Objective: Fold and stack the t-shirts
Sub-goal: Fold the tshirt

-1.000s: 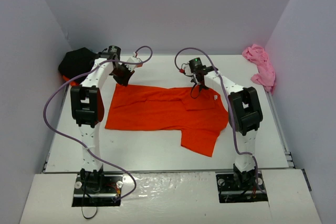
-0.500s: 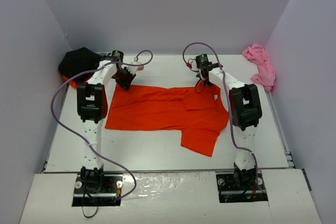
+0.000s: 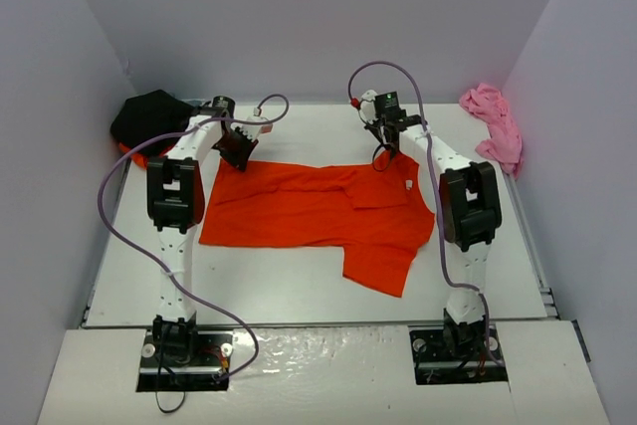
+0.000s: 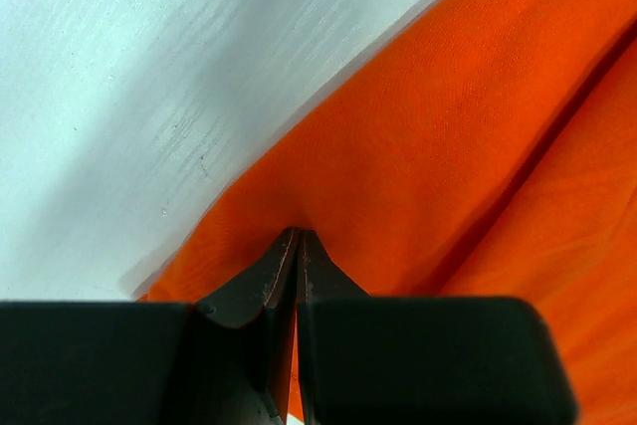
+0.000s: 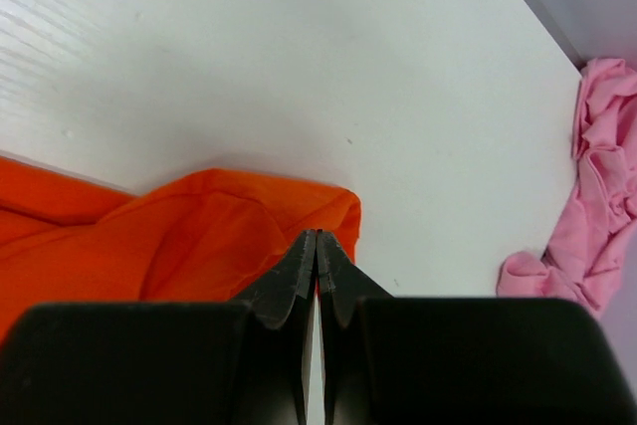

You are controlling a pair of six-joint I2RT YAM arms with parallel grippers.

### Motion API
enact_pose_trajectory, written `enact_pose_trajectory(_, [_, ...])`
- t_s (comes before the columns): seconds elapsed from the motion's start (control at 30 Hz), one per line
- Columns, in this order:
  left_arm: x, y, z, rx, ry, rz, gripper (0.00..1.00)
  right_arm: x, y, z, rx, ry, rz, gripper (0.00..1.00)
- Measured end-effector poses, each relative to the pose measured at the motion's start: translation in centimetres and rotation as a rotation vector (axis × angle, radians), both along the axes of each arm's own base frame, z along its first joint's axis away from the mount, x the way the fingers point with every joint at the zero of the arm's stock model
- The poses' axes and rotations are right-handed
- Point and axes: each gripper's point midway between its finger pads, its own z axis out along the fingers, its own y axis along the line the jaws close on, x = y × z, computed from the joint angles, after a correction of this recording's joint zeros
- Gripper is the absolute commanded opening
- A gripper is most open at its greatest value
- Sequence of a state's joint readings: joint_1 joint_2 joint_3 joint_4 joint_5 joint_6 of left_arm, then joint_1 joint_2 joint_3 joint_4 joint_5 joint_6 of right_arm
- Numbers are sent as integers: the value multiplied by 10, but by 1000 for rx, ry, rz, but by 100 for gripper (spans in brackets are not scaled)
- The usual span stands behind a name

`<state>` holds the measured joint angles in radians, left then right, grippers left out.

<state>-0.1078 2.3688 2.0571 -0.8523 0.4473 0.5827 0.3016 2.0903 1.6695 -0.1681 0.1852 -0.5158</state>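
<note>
Partly hidden behind both arms, the bright orange-red cloth t-shirt lies spread and creased at the centre of the white desk, one sleeve pointing to 5 o'clock. The left tool and right tool are both closed, pinching its far edge. At 10 o'clock a bunched black cloth t-shirt covers all but a sliver of another orange-red garment; at 2 o'clock lies a crumpled pink cloth t-shirt.

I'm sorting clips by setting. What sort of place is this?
Probably a lab test cell: a white table boxed in by plain grey walls, two robot arms bolted at its near edge, and practice laundry, an orange t-shirt spread out, a pink t-shirt heaped in a corner.
</note>
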Motion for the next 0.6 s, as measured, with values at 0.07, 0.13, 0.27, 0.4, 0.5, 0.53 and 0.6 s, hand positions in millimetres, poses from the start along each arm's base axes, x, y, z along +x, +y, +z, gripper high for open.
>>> enact_pose_trajectory(0.07, [0, 0, 0, -1, 1, 5, 0, 0, 6, -2, 31, 5, 12, 0])
enact_pose_trajectory(0.13, [0, 0, 0, -2, 2, 9, 0, -1, 11, -3, 58, 10, 25, 0])
enact_pose_trajectory(0.27, [0, 0, 0, -3, 4, 14, 0, 2, 19, -7, 96, 24, 40, 0])
enact_pose_trajectory(0.4, [3, -1, 0, -5, 4, 18, 0, 3, 24, -22, 107, 55, 49, 0])
enact_pose_trajectory(0.5, [7, -1, 0, -7, 4, 22, 0, 0, 23, -38, 98, 92, 48, 0])
enact_pose_trajectory(0.53, [8, -1, 0, -8, 4, 24, 0, -1, 23, -44, 94, 105, 47, 0])
enact_pose_trajectory(0.6, [11, -2, 0, -9, 5, 29, 0, -4, 21, -53, 84, 127, 42, 0])
